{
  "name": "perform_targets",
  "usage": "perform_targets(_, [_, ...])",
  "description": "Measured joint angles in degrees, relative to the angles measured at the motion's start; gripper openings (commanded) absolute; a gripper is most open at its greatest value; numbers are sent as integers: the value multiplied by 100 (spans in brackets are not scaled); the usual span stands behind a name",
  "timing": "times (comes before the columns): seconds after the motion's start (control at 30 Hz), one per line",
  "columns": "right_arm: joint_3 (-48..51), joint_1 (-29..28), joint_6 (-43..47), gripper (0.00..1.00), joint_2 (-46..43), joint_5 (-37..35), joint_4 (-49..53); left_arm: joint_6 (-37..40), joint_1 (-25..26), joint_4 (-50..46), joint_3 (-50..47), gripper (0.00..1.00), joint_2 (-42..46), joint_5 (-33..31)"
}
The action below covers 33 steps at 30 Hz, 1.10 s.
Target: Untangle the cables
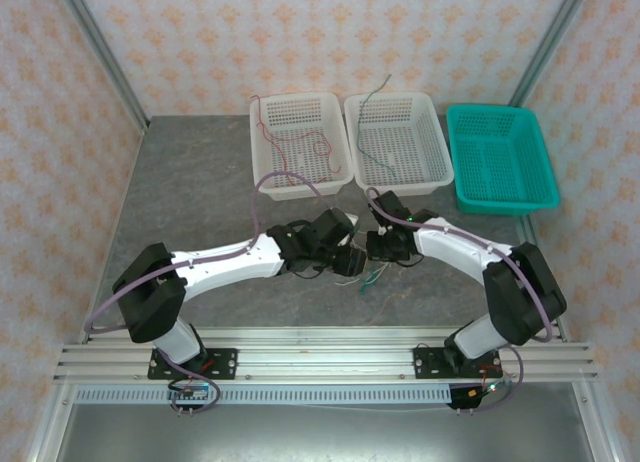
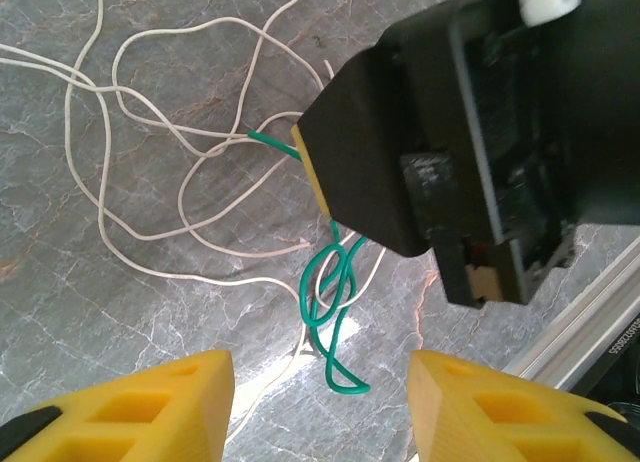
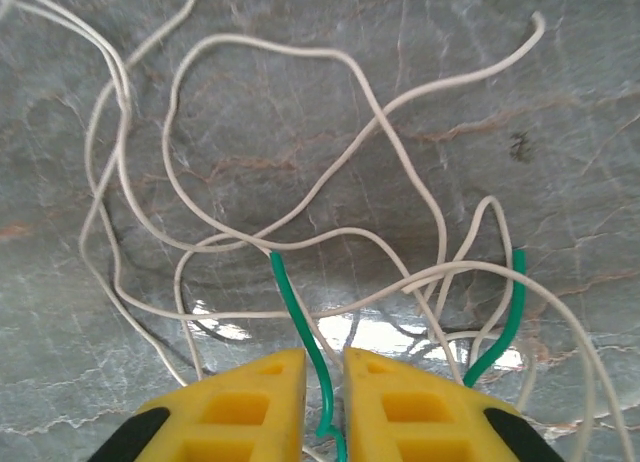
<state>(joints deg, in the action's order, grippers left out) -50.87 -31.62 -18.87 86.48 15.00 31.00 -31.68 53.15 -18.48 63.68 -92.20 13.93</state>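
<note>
We have yet to pull the green cable (image 3: 296, 304), loose between the right gripper's fingers, off the white cable (image 3: 300, 50) ahead; the left gripper (image 2: 318, 374) stands open.

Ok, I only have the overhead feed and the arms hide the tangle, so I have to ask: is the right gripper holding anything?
Observer: Not yet. The right gripper is still slightly open around the green cable, which runs up between its fingers.
Operator: And the left one?
Observer: The left gripper is open, fingers wide apart, above a knotted loop of that green cable and holding nothing.
Operator: What is the green one caught in?
Observer: White cable lies in wide loops around it and crosses it in more than one place.
</note>
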Motion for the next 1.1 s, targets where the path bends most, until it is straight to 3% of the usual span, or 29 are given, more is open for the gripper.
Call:
perform_targets(0.33, [-76, -61, -101, 22, 348, 125, 87, 2, 0, -4, 0, 48, 0, -151])
perform_targets(0.43, [-81, -61, -74, 6, 483, 133, 92, 0, 0, -4, 0, 48, 0, -221])
perform_targets(0.53, [-81, -61, -50, 5, 529, 133, 109, -50, -31, 0, -4, 48, 0, -240])
perform_targets(0.87, [-98, -61, 190, 5, -649, -59, 70, -483, -588, 363, -358, 47, 2, 11])
perform_targets(1.1, [-164, 13, 66, 4, -824, 262, -286, -555, -597, 1054, -695, 46, 223, 433])
